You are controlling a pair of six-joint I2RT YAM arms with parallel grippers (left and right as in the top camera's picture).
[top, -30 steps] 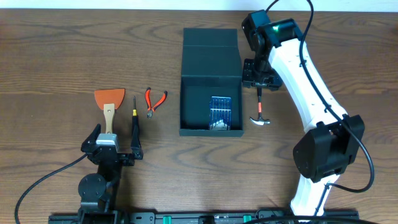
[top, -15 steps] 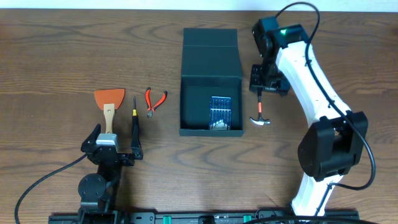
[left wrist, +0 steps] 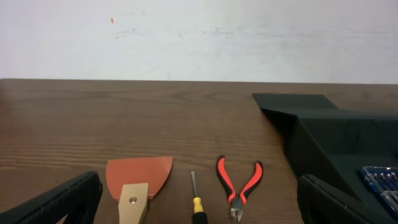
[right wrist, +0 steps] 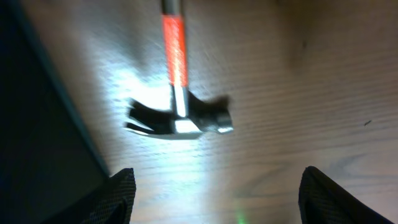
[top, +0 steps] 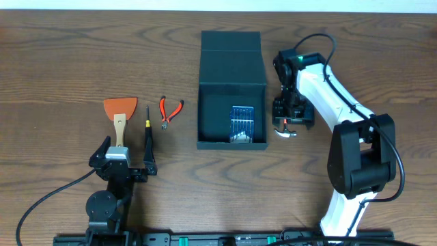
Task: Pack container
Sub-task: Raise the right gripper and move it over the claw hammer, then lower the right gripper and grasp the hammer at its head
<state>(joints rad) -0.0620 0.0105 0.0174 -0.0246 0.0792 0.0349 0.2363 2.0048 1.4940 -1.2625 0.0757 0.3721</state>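
The right gripper point(top: 287, 120) hangs low over the hammer point(top: 285, 132), its fingers point(right wrist: 122, 194) spread wide and gripping nothing; in the wrist view the hammer's point(right wrist: 177, 121) head lies on the table just ahead of them, untouched; the container point(top: 212, 116) stands immediately to this gripper's left, lid flap thrown back, a blue case of bits point(top: 241, 123) inside; the left gripper point(top: 126, 156) rests well apart, jaws wide and empty; ahead of it lie a scraper point(left wrist: 138, 180), screwdriver point(left wrist: 195, 202) and pliers point(left wrist: 239, 186)
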